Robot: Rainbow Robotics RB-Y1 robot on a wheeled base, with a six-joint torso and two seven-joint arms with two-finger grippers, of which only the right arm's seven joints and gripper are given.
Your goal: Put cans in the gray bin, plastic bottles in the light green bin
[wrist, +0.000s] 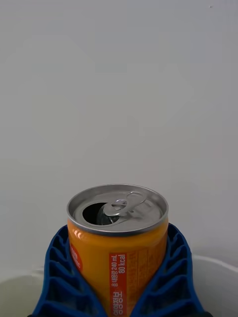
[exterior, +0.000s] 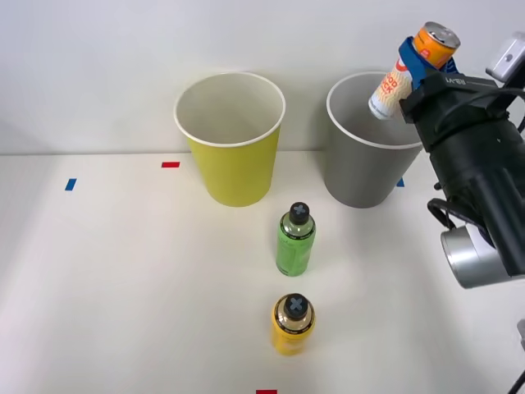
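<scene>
My right gripper (exterior: 413,67) is shut on the slim can (exterior: 413,70), holding it tilted in the air above the right rim of the gray bin (exterior: 369,168). Up close, the can (wrist: 117,247) is orange with an opened silver top, and the blue ribbed fingers (wrist: 59,277) clasp both its sides. The light green bin (exterior: 233,156) stands to the left of the gray one. A green bottle (exterior: 296,240) with a black cap stands in front of the bins, and a yellow bottle (exterior: 293,323) stands nearer to me.
Small red tape marks (exterior: 171,164) and blue tape marks (exterior: 70,184) lie on the white table. A white wall rises behind the bins. My black arm (exterior: 480,172) fills the right side.
</scene>
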